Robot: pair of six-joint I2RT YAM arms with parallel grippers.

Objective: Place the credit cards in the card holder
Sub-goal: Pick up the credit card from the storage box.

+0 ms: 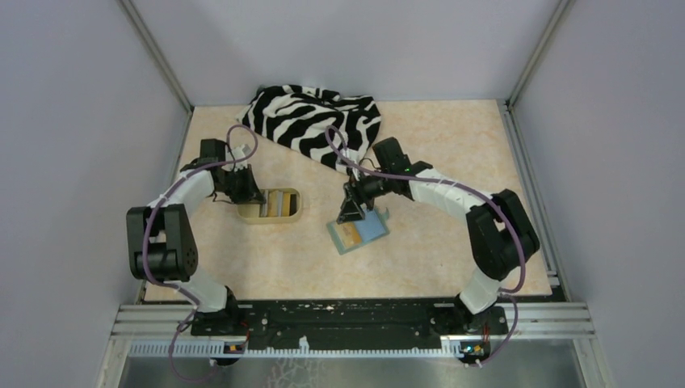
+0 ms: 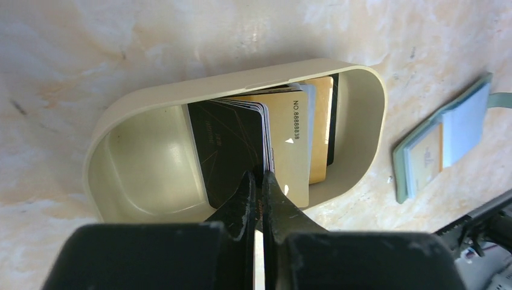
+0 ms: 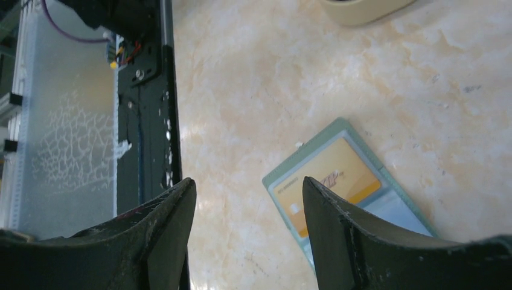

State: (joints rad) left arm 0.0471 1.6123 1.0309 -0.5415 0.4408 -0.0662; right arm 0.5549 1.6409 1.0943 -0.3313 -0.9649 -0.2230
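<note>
- The left claw (image 2: 260,179) reaches into a tan oval dish (image 2: 241,81) that sits on the left part of the counter (image 1: 452,145).
- Its fingers are pressed almost together. The near edge of a black card (image 2: 232,145) and a few thin pale ones run down into the slit between the tips, so it appears to pinch them.
- The other credit cards (image 1: 275,202) stand fanned on edge in the right half of the dish. A gold-yellow one printed with a number (image 2: 290,145) leans just behind the black card, and more gold and dark cards are stacked beyond it. The left half of the dish holds nothing.
- The card holder (image 1: 359,234) lies open and flat on the counter, right of the dish and apart from it, with its sage-green rim and pale blue lining (image 3: 395,211) facing up.
- One gold-yellow card (image 3: 326,181) already lies in the holder's nearer half.
- The right claw (image 3: 247,187) hangs over the far edge of the holder with its fingers spread wide and nothing between them.
- A zebra-striped cloth (image 1: 311,121) lies bunched at the back of the counter, behind both arms.
</note>
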